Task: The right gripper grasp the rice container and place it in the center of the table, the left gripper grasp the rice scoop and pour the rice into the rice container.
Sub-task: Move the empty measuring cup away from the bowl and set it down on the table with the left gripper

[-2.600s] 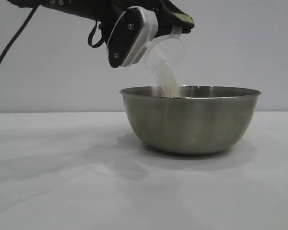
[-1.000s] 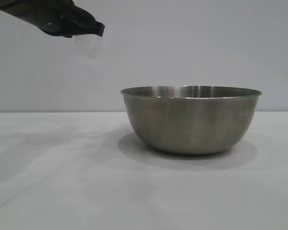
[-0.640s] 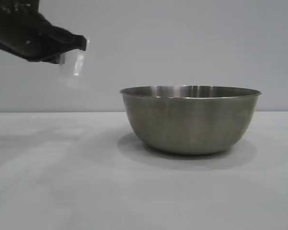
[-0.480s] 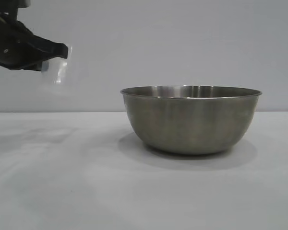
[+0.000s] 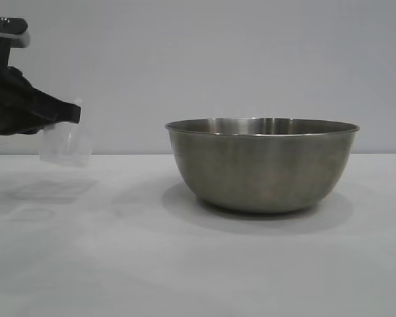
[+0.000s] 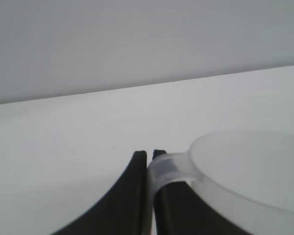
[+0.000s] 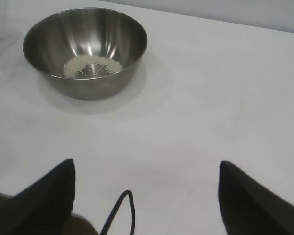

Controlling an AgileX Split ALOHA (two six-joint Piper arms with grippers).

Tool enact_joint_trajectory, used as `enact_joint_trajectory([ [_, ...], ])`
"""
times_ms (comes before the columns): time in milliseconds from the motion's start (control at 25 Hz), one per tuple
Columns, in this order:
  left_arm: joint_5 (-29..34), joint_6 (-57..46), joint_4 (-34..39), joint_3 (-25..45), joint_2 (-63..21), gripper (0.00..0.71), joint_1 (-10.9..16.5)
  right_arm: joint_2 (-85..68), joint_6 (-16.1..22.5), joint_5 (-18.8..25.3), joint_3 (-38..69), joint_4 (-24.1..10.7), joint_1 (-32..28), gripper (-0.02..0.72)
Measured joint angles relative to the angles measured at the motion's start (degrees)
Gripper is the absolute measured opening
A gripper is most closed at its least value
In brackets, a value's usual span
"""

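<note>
The steel rice container (image 5: pixel 263 165) stands upright on the white table (image 5: pixel 119 264), right of the middle in the exterior view. Seen from the right wrist, the rice container (image 7: pixel 85 49) holds a thin patch of rice (image 7: pixel 92 65) on its bottom. At the far left, my left gripper (image 5: pixel 69 115) is shut on the handle of the clear rice scoop (image 5: pixel 65 144), which hangs upright just above the table and looks empty. In the left wrist view the left gripper (image 6: pixel 149 155) pinches the rice scoop (image 6: pixel 245 171) by its handle. My right gripper (image 7: pixel 146 169) is open and empty, well back from the bowl.
A plain grey wall (image 5: pixel 251 59) runs behind the table. A black cable (image 7: pixel 121 213) loops between the right gripper's fingers.
The left gripper has drawn away from the bowl to the left and come down with the scoop, which has turned upright. Bowl and right gripper have not moved.
</note>
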Motion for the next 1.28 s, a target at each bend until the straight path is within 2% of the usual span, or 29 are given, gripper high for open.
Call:
enact_joint_trajectory([
  [360,-0.1,-0.2,1.2,0.0,1.5,0.000,0.0,0.0,0.0,0.0,0.0,0.0,0.0,0.552],
  [400,-0.2,-0.3,1.4,0.3,1.5,0.043,0.0,0.0,0.0,0.0,0.0,0.0,0.0,0.552],
  [440,-0.2,-0.5,1.7,0.8,1.5,0.055,0.0,0.0,0.0,0.0,0.0,0.0,0.0,0.552],
  [480,-0.2,-0.9,2.0,1.5,1.5,0.138,0.0,0.0,0.0,0.0,0.0,0.0,0.0,0.552],
  [520,-0.2,-1.4,2.2,2.1,1.5,0.191,0.0,0.0,0.0,0.0,0.0,0.0,0.0,0.552],
  [600,-0.2,-1.9,2.3,3.3,1.5,0.265,0.0,0.0,0.0,0.0,0.0,0.0,0.0,0.552],
  [920,-0.2,-3.2,2.6,8.2,-1.2,0.258,0.0,0.0,0.0,0.0,0.0,0.0,0.0,0.552],
  [1280,-0.2,-3.2,2.8,13.1,-18.5,0.258,0.0,0.0,0.0,0.0,0.0,0.0,0.0,0.552],
])
